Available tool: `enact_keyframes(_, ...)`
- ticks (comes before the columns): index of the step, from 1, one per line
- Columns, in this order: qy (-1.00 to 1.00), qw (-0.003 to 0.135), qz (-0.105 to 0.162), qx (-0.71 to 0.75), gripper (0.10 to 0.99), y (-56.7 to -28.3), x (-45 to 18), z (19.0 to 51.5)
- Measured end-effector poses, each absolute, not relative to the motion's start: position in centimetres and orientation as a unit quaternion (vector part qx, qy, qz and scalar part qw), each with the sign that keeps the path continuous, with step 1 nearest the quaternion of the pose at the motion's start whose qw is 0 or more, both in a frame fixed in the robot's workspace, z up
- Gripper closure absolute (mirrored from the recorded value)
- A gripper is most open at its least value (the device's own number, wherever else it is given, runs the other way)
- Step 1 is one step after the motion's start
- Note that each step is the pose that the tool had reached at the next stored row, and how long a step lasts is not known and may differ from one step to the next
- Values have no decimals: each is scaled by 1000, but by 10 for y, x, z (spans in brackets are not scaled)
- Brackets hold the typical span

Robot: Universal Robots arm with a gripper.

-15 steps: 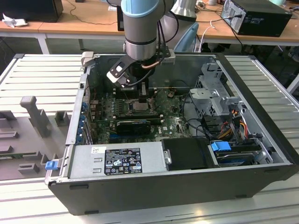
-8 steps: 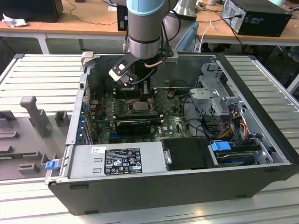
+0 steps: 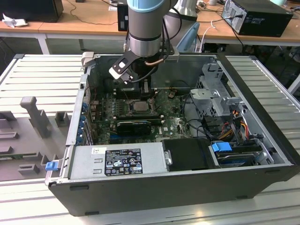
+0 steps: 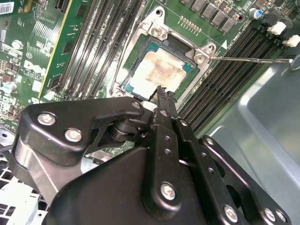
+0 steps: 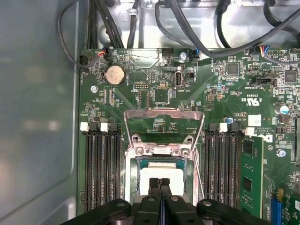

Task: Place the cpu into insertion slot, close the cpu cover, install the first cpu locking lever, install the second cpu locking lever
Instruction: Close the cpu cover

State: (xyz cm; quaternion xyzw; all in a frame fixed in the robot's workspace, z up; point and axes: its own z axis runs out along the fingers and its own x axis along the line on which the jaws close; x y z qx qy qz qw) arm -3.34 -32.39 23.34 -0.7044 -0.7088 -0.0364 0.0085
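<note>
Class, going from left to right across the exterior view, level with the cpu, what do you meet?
grey fixture → case wall → cpu → black cable → drive cage

A grey power supply (image 3: 93, 161) lies inside the open computer case (image 3: 178, 192).
</note>
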Motion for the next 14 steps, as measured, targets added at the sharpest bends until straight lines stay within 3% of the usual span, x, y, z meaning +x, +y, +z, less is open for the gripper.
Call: enact_keyframes(14, -709, 8, -36, -704, 980, -324, -33, 239)
